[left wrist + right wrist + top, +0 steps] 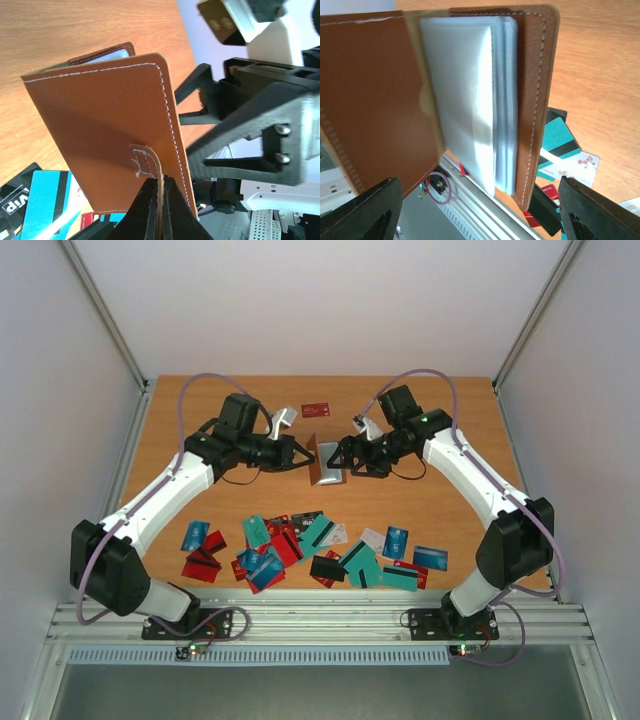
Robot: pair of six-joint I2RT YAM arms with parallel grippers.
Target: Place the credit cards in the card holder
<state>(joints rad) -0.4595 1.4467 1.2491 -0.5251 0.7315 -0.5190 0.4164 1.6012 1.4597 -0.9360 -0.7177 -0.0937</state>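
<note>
Left pincer [303,455] clamped on the closure tab of the brown card holder [325,462], held on edge over mid-table. The credit cards [300,550] lie scattered on the wood near my bases. Right pincer [348,460] has its fingers wide apart and gripping nothing, facing the open side and its clear sleeves. Best, I judge, to pinch only the loose cover and spread it gently against a steady left hold.

Overhead, plus close-ups of card holder [110,125]
</note>
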